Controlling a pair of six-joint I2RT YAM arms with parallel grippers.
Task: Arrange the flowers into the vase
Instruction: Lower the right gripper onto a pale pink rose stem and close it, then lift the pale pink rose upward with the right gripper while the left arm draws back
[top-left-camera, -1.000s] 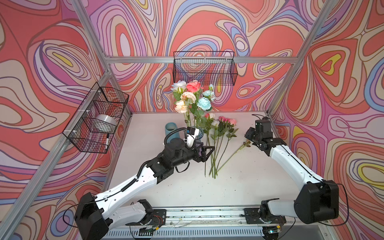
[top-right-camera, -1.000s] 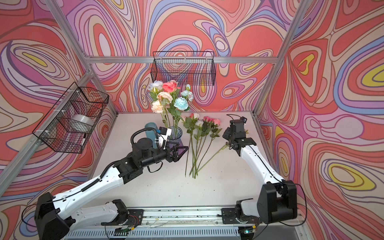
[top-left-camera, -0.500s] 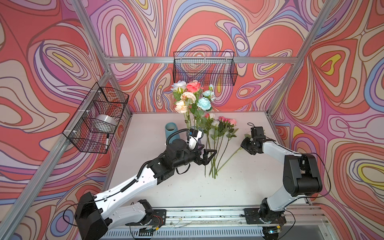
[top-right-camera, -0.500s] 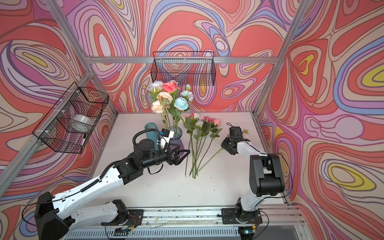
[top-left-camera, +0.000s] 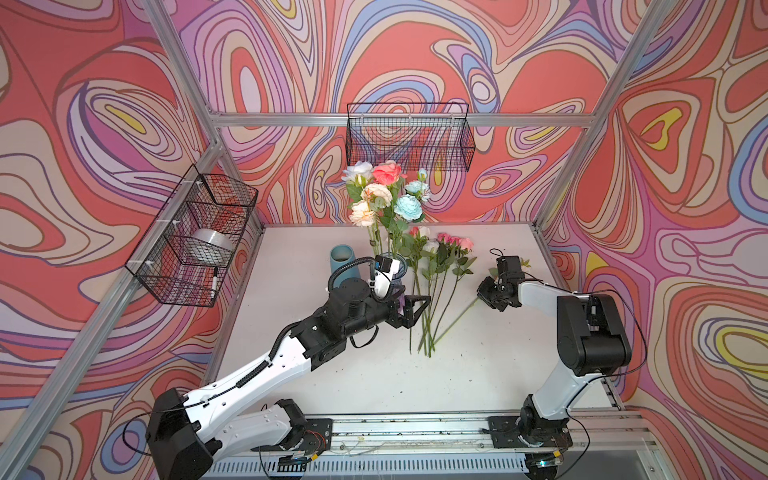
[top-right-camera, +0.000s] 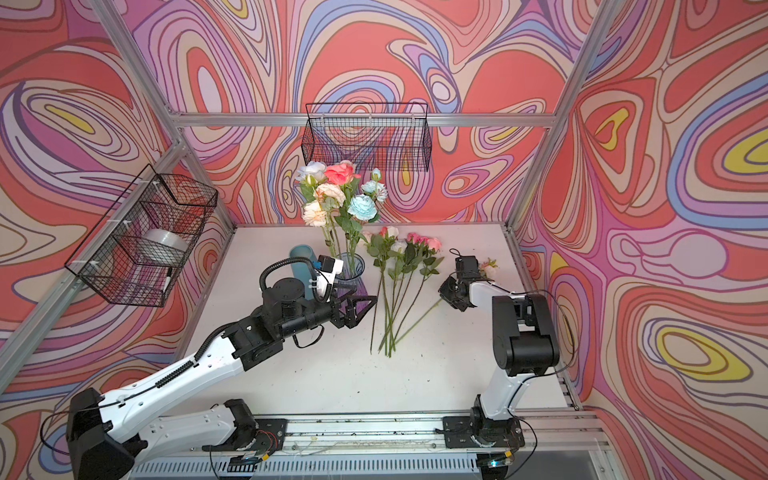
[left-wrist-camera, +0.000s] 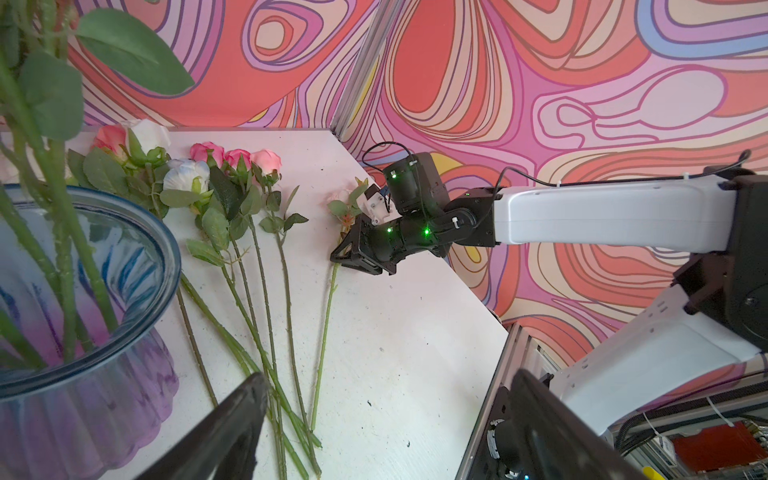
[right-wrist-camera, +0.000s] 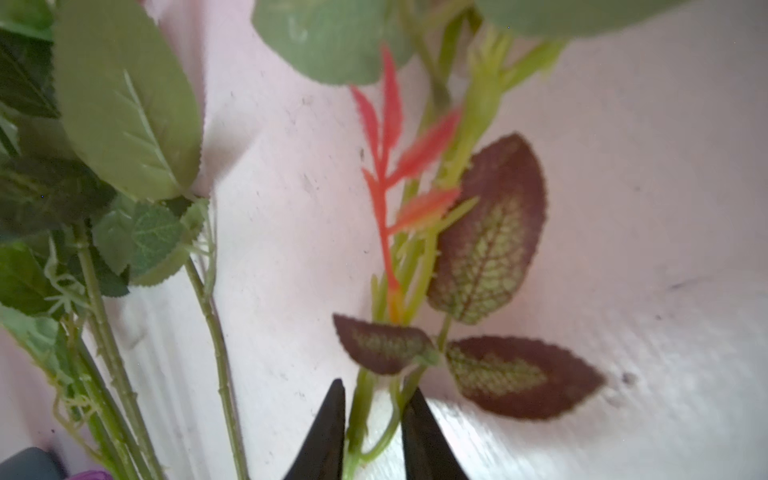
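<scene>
Since a second ago the right arm has folded its elbow upright. Its right gripper (top-left-camera: 484, 292) has swung in low to the pale stem of the outermost flower (top-left-camera: 456, 321). The left arm has barely shifted.

From the left, a wire basket (top-left-camera: 195, 241) hangs on the side wall, off the table (top-left-camera: 332, 374). A teal tube (top-left-camera: 341, 262) stands just beside the glass vase (top-right-camera: 358, 272), which holds flowers (top-left-camera: 384, 195) upright near the back edge. The left gripper (top-left-camera: 417, 311) hovers in front of the vase, jaws wide apart and empty.

Next, loose flowers (top-left-camera: 436, 270) lie fanned mid-table with their stem ends gathered toward the front. Bare tabletop lies between them and the front rail (top-left-camera: 415, 426). The right gripper sits near the table's right edge.

Only the right wrist view shows its fingertips (right-wrist-camera: 328, 424) drawn close on either side of the stem; whether they pinch it cannot be told. Only the left wrist view shows stems inside the vase rim.
</scene>
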